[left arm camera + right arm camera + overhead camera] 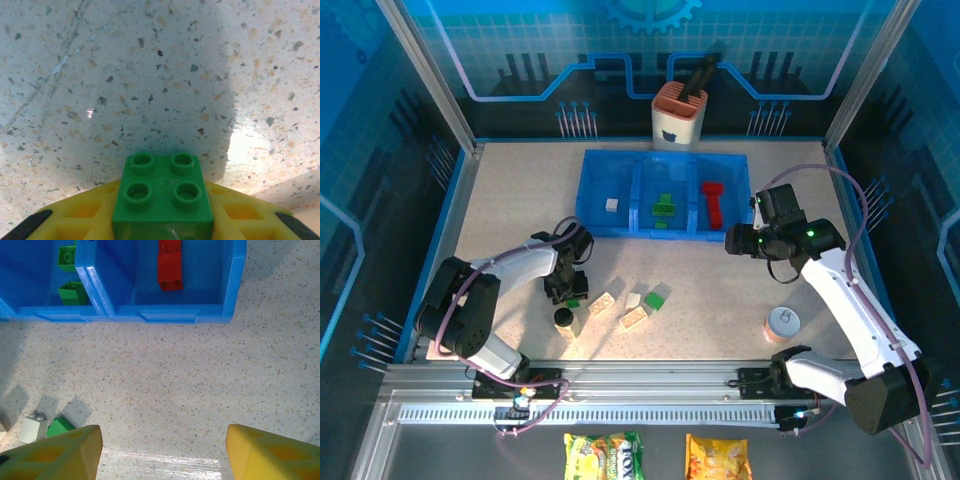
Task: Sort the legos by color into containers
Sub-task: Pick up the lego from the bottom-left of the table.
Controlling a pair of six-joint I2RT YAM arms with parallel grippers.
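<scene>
Speckled counter (pixel 720 290) spreads under both arms, inside blue walls. From above, we see the blue tray (pixel 620 231) well ahead of the left gripper (pixel 570 293) and just ahead of the right gripper (pixel 733 240). It holds one cream lego (pixel 611 204) in its left compartment, green legos (pixel 664 208) in the middle and red legos (pixel 712 203) in the right. Loose legos (pixel 633 318) lie just right of the left gripper, with a black cylinder (pixel 563 318) just behind it.

At the left wrist, we find the gripper clamped on a four-stud green lego (pixel 162 192), studs up, with yellow fingers (pixel 75 217) against both its sides.

At the right wrist, the gripper (pixel 162 450) stands open and empty. Ahead of it, the tray (pixel 165 316) shows red and green legos in neighbouring compartments. A cream brick (pixel 32 429) and a green brick (pixel 60 427) lie on the counter to its left.
</scene>
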